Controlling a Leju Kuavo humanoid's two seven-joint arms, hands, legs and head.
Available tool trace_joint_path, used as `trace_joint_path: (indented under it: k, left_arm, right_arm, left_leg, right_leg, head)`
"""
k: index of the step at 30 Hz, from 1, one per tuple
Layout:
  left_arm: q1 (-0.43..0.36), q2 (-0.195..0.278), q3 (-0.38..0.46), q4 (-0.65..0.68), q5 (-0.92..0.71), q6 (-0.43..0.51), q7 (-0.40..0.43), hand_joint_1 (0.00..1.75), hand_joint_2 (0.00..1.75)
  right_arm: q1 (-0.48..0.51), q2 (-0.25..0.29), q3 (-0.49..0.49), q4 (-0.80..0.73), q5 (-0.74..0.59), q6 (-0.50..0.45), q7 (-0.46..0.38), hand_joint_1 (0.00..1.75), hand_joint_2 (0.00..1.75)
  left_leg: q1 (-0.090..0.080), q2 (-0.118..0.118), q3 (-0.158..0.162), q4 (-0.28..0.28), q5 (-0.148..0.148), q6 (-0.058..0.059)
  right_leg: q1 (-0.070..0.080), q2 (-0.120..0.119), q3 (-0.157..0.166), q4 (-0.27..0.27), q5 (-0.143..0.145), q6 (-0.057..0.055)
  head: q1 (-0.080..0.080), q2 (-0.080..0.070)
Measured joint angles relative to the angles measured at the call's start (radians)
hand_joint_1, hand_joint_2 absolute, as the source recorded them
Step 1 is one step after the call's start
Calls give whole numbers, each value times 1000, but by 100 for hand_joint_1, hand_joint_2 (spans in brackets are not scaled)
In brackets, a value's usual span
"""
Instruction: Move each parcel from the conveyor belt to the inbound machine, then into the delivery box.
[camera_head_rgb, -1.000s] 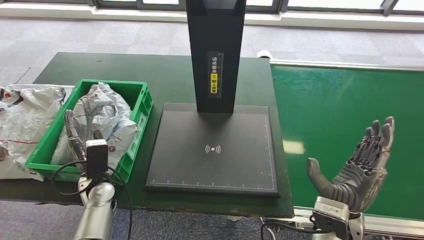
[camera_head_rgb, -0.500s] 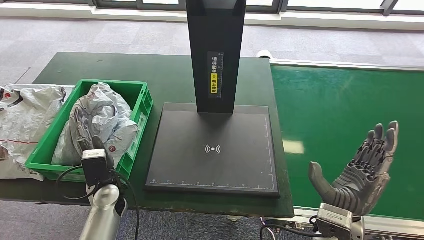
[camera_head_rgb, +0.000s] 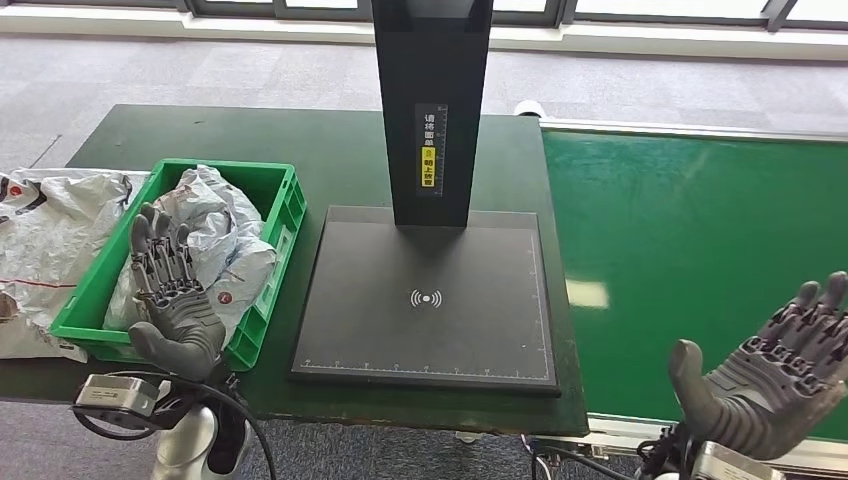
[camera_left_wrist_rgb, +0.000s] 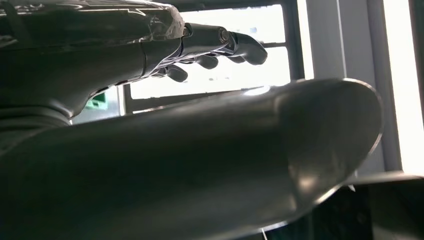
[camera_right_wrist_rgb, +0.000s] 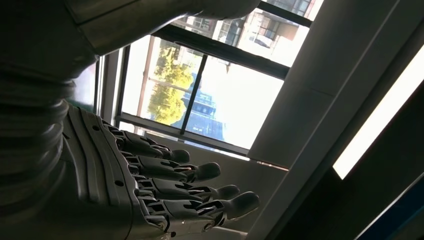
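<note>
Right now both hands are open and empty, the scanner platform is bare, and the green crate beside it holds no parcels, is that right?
Not quite: the green crate holds grey parcels, as the head view shows. The rest stands: the left hand and right hand are open and empty, and the scanner platform is bare.

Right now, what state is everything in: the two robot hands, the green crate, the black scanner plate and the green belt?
Left hand: open, palm up, fingers spread, holding nothing.
Right hand: open, palm up, holding nothing.
Green plastic crate: holds crumpled grey plastic parcels.
Black flat scanner plate: bare, nothing on it.
Green conveyor belt: no parcel on the visible part.
</note>
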Motion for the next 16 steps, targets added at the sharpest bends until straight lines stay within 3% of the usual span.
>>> trace_joint_path:
  k: [7, 16]
  left_arm:
    - [-44, 30, -77, 5, 18, -112, 0, 0, 0]
    - [-82, 70, -122, 37, 14, -154, 1, 0, 0]
  right_arm:
    - [47, -2, 0, -65, 13, -1, 0, 0, 175]
    - [46, -27, 0, -70, -24, 6, 0, 0, 175]
  left_leg:
    - [0, 0, 1, 0, 0, 0]
    - [0, 0, 1, 0, 0, 0]
  right_leg:
    - [0, 0, 1, 0, 0, 0]
    - [0, 1, 0, 0, 0, 0]
  head:
    - [0, 0]
    - [0, 0]
